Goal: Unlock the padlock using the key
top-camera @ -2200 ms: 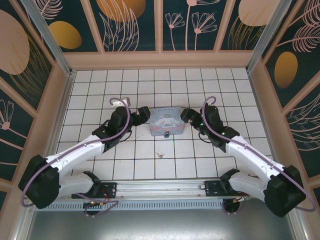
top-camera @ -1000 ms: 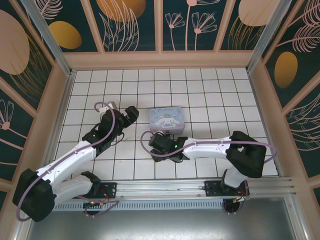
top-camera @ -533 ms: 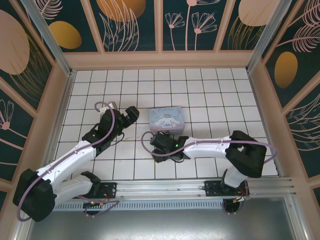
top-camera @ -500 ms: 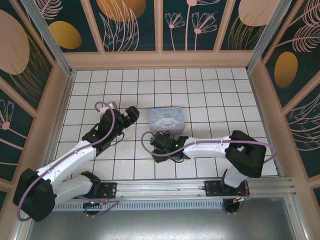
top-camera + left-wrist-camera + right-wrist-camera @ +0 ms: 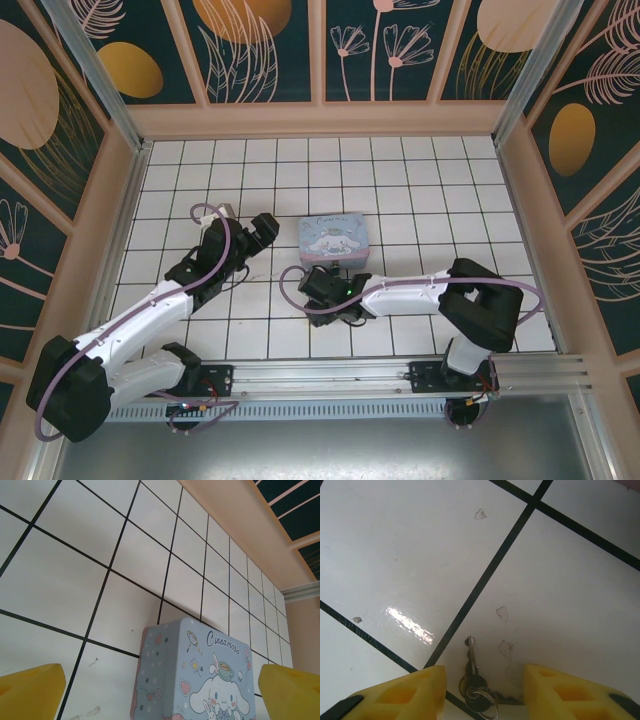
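**Right jaws straddle the key on the tile; left jaws wide beside the tin**

In the right wrist view we see the right gripper (image 5: pixel 481 689) low over the white tiled table (image 5: pixel 400 180). Its two yellow fingers (image 5: pixel 405 692) stand partly apart. The key (image 5: pixel 471 661) lies flat on the tile in the gap between them. Its blade points away from the camera and its head sits on a small ring (image 5: pixel 481 701). There is bare tile on both sides of the key, and neither finger touches it, so nothing is gripped. A second thin metal piece sticks out of the ring toward the right-hand finger, and we cannot tell what it is. The key rests just beside a crossing of black grout lines (image 5: pixel 485 575).

In the top view the right arm (image 5: pixel 410 292) reaches across from its base toward the left. Its wrist is just in front of the near edge of the pale blue cartoon tin (image 5: pixel 335 237).

The left gripper (image 5: pixel 161 692) has its jaws spread wide, with one yellow fingertip (image 5: pixel 30 690) at each lower corner of the left wrist view, and it holds nothing. It faces the tin's printed lid. From above it sits left of the tin, near it but not touching. The left arm (image 5: pixel 150 315) stretches up from the lower left.
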Robot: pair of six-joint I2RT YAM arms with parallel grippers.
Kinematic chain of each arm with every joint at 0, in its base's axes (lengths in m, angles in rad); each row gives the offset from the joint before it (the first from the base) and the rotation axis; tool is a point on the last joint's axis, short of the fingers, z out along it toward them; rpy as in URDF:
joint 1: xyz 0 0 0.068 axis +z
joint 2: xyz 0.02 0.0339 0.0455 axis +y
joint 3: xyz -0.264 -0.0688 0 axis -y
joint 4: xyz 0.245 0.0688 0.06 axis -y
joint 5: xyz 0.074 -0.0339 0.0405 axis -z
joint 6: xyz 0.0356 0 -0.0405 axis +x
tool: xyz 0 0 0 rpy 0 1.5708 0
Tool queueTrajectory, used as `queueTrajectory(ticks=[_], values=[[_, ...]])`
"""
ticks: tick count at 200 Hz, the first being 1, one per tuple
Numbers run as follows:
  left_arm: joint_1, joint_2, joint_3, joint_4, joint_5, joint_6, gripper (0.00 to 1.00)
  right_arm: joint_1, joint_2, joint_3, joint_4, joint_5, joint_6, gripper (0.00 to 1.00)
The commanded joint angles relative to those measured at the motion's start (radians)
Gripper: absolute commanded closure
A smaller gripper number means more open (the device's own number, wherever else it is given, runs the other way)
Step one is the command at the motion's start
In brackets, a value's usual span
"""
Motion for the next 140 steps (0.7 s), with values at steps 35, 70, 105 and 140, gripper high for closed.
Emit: queueTrajectory(ticks=[35,70,105,140], values=[[0.011,0.007,-0.012,0.03,0.009,-0.014,0.01,0.045,0.039,-0.014,-0.052,0.054,0.019,0.55],[0.01,0.01,-0.01,0.031,0.011,-0.014,0.01,0.068,0.066,0.001,-0.084,0.081,0.027,0.55],[0.011,0.012,-0.009,0.031,0.012,-0.014,0.01,0.073,0.072,-0.013,-0.083,0.084,0.041,0.6],[0.01,0.015,-0.006,0.032,0.016,-0.016,0.01,0.072,0.066,-0.043,-0.054,0.067,0.057,0.72]])
